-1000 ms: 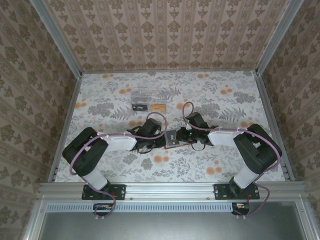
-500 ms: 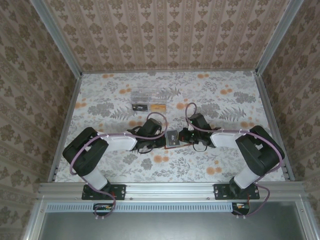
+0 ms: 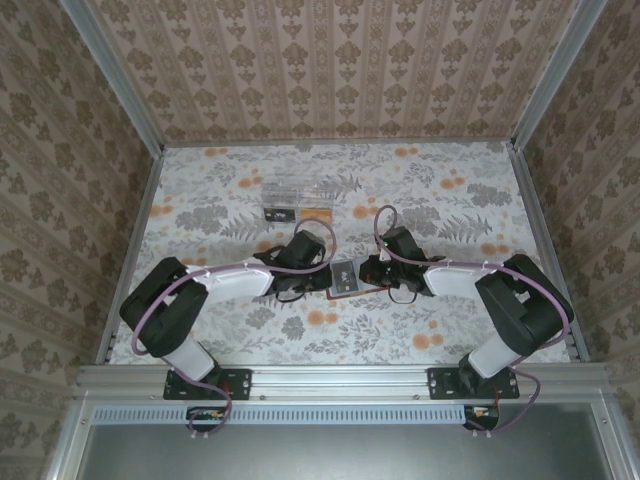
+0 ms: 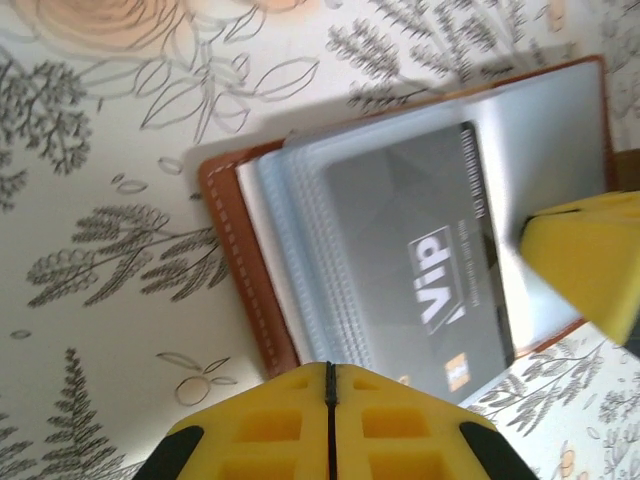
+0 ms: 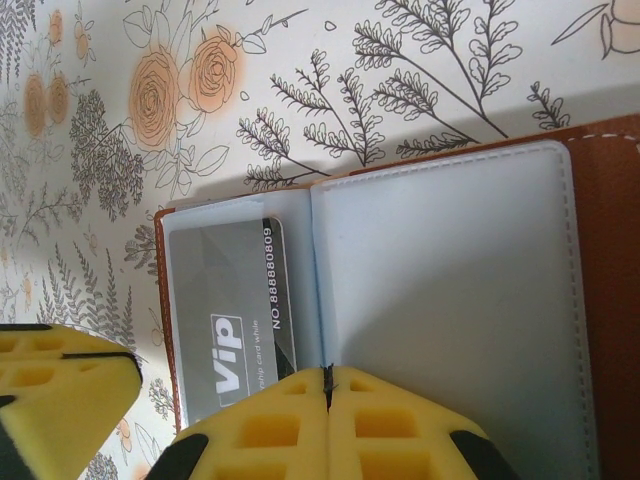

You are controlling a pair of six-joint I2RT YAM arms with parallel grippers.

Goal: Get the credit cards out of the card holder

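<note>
Table point(image 3: 450, 330) is fenced by wallpapered walls point(image 3: 330, 70) on the left, far and right sides, with a metal rail point(image 3: 340, 378) along the near edge. The far half is mostly open. A clear plastic box point(image 3: 300, 188) sits near the far-centre, with a dark card point(image 3: 277, 213) and an orange card point(image 3: 318, 214) inside its front part. Wide free strips run along the left and right edges.

Left arm point(image 3: 230, 283) and right arm point(image 3: 460, 278) are both folded low, elbows out toward the side edges, forearms pointing inward. The wrists face each other mid-table.

Card holder point(image 3: 344, 277) lies open on the table, centre and a bit nearer the near edge, right between the two wrists. It has a rust-brown stitched rim and pale blue-grey inner faces. A clear sleeve point(image 5: 450, 300) is fanned up from it. A grey VIP card point(image 4: 420, 270) sits in a sleeve pocket, number printed along one edge.

Left gripper point(image 4: 329, 385): yellow pads pressed together, low over the holder's edge by the card. Right gripper point(image 5: 326, 385): pads also pressed together, over the sleeve side. Cannot tell if either pinches a sleeve.
</note>
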